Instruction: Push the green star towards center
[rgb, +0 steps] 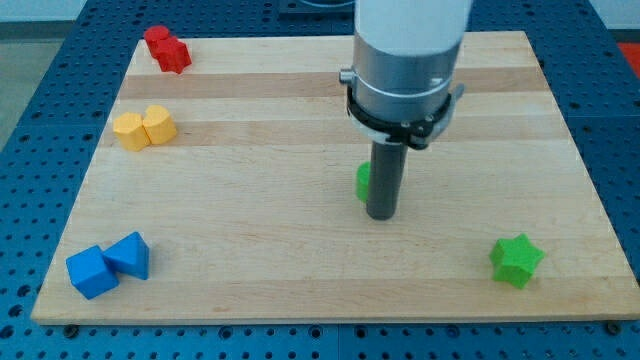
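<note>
The green star (516, 260) lies near the wooden board's lower right corner. My tip (380, 215) rests near the board's middle, well to the left of and a little above the star, not touching it. A second green block (362, 181), its shape mostly hidden, sits right behind the rod on its left side.
A red block (166, 48) lies at the board's top left. A yellow block (144, 128) sits below it at the left edge. Two blue blocks (108, 265) lie at the lower left. The wooden board (250, 240) sits on a blue perforated table.
</note>
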